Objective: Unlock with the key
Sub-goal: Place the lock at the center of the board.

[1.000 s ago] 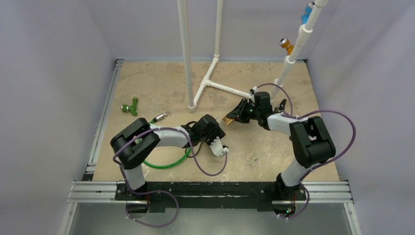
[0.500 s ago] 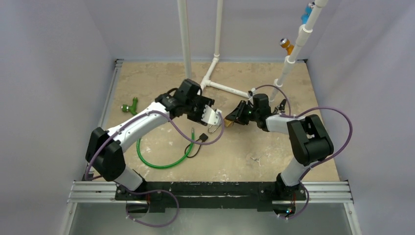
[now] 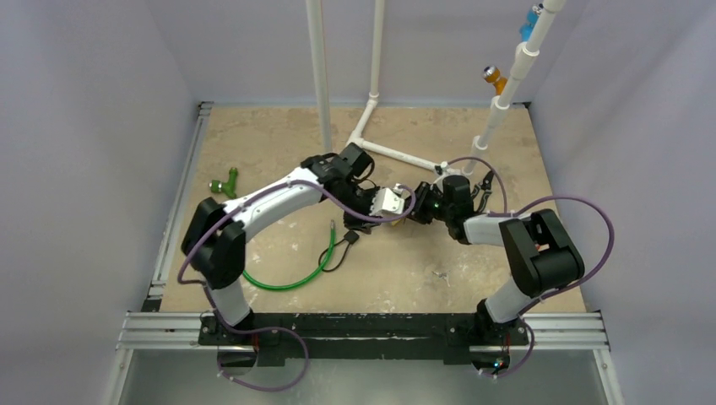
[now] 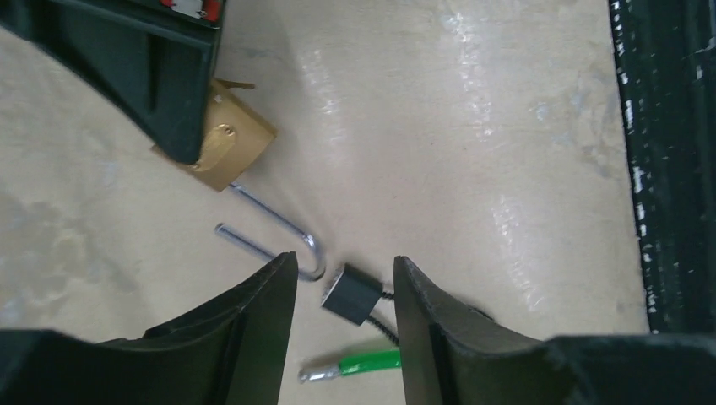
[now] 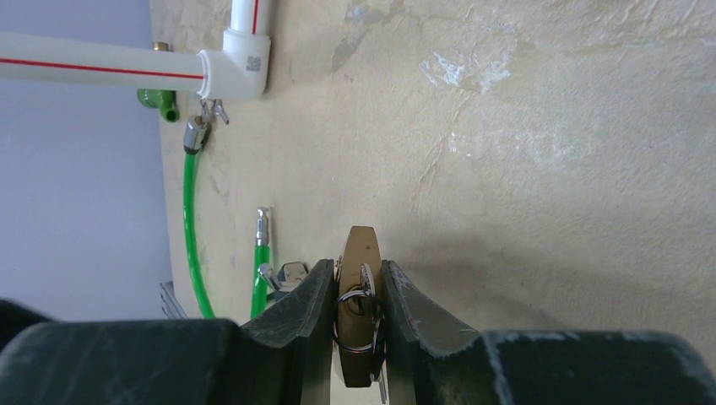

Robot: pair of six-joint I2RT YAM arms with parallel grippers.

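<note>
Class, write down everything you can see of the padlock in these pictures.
The padlock has a squarish brass-coloured body and a silver U-shaped hoop. The right claw clamps the body by its flat sides, hoop pointing away from the claw. One hoop leg enters the body; the other end looks free, so it seems unlocked. A key on a ring sits against the body inside the grip; whether it is in the keyhole is unclear.
</note>
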